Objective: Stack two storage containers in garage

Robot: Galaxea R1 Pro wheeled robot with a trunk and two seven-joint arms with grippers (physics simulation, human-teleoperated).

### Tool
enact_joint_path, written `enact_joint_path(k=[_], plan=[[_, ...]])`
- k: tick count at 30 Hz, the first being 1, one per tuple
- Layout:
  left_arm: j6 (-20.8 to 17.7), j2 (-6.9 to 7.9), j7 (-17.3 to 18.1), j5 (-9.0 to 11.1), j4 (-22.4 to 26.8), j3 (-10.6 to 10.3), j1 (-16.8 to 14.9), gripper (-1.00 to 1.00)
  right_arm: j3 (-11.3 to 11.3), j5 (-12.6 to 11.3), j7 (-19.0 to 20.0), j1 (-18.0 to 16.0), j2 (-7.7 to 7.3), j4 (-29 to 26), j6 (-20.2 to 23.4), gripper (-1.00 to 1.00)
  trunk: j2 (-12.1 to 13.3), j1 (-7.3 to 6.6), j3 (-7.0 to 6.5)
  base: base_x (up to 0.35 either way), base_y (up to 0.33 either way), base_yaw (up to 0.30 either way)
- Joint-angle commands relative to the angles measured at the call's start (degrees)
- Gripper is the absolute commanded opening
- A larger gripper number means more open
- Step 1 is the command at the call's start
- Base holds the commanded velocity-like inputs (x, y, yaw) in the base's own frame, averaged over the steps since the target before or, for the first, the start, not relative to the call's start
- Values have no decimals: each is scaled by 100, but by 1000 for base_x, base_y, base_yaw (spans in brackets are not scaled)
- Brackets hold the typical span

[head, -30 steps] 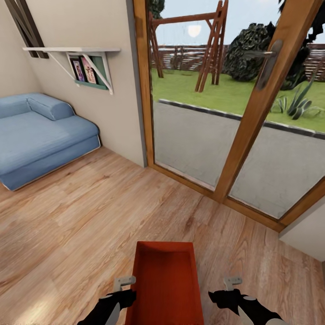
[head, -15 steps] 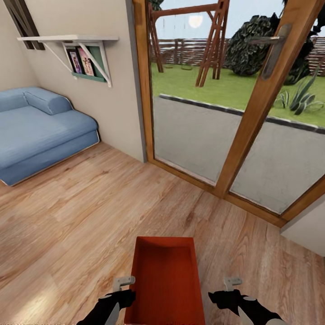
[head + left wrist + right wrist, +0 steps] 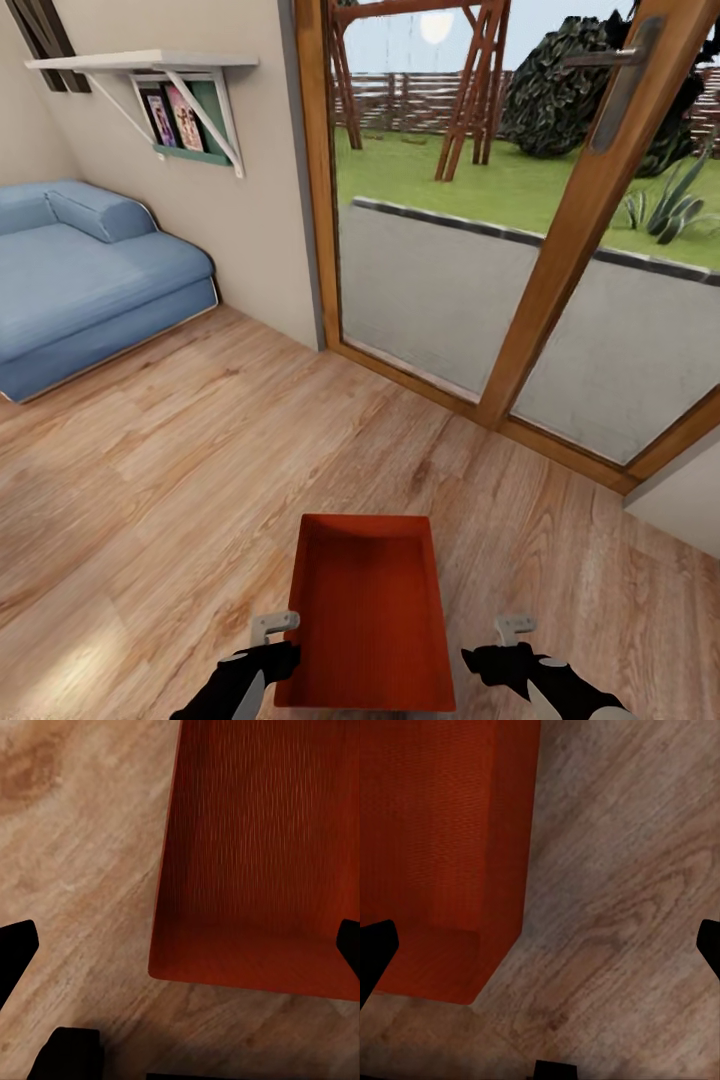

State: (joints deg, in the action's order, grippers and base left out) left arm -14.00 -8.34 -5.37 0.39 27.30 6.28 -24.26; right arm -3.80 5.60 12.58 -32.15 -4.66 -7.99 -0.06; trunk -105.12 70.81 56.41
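One orange-red storage container [image 3: 365, 610] rests on the light wood-plank living room floor [image 3: 180, 480], lengthwise between my two arms. My left gripper [image 3: 262, 660] hangs beside its near left corner and my right gripper [image 3: 497, 662] stands off its near right side. In the left wrist view the container [image 3: 255, 870] lies below the open left gripper [image 3: 180, 952], whose black fingertips [image 3: 15, 952] are far apart. The right wrist view has the container's wall [image 3: 435, 855] under one side of the open right gripper [image 3: 540, 949]. Neither gripper touches it. The garage and its floor are out of view.
A blue sofa [image 3: 90, 270] stands at the left wall under a white shelf [image 3: 150, 65] with books. Straight ahead is a wood-framed glass door [image 3: 560, 250] onto a yard. A pale wall corner [image 3: 680, 500] juts in at the right.
The whole picture has slid upward, so the camera moved. The container's near end has come into the head view. Both grippers keep their places in the picture.
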Motion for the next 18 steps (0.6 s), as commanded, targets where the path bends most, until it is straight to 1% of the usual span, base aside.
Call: enact_joint_path(k=[1, 2, 13, 18], plan=[[-33, -4, -4, 5, 12, 23, 0, 100, -40, 61, 25, -2, 0, 5, -1, 100, -2, -1, 7, 0, 0, 0], [-33, -3, -2, 6, 12, 23, 0, 100, -39, 62, 25, -2, 0, 12, -1, 100, -2, -1, 8, 0, 0, 0], [-33, 8, -23, 5, 16, 23, 0, 100, -38, 64, 33, -2, 0, 34, -3, 100, -443, 241, 209, 0, 0, 0], [-33, 11, -33, 5, 18, 25, 0, 100, -39, 64, 34, -2, 27, 34, -6, 100, -643, 351, 299, 0, 0, 0]])
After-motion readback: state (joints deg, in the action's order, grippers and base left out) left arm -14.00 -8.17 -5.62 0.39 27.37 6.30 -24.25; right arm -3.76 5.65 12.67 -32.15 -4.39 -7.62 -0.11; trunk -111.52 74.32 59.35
